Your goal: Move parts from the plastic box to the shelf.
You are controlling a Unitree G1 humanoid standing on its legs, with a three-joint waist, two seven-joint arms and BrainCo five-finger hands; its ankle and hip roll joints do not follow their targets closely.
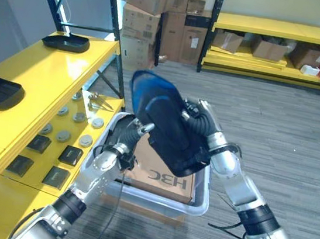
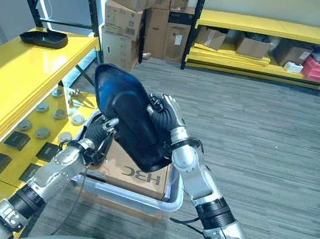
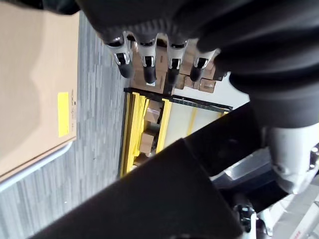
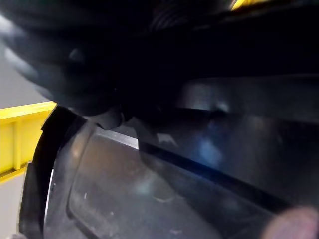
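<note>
The right hand (image 2: 168,123) comes in from the lower right and sits against the back of a large black moulded plastic part with a glossy bluish upper end (image 2: 127,118), carried above the clear plastic box (image 1: 199,202). Its dark cover and some fingers show at the part's right edge, but the part hides the fingertips, so I cannot tell whether they are curled round it or only pressed flat. In the right wrist view the part's dark inner surface (image 4: 164,199) lies close in front of that hand, which suggests it bears most of the load from behind.

The left hand (image 1: 126,141) reaches up from the lower left to the part's lower left edge. In its own wrist view the fingers (image 3: 149,64) stand in a fairly straight row, spread open, so it seems to be steadying the part, not gripping it.

The part is tilted, its bluish end up and toward the yellow shelf (image 1: 42,74) on the robot's left, probably to clear the box rim on the way over. A brown cardboard sheet (image 1: 161,176) lies in the box beneath it.

On the shelf's top deck two similar black parts (image 1: 66,41) already rest well apart, with bare surface between them, a likely spot for this one
</note>
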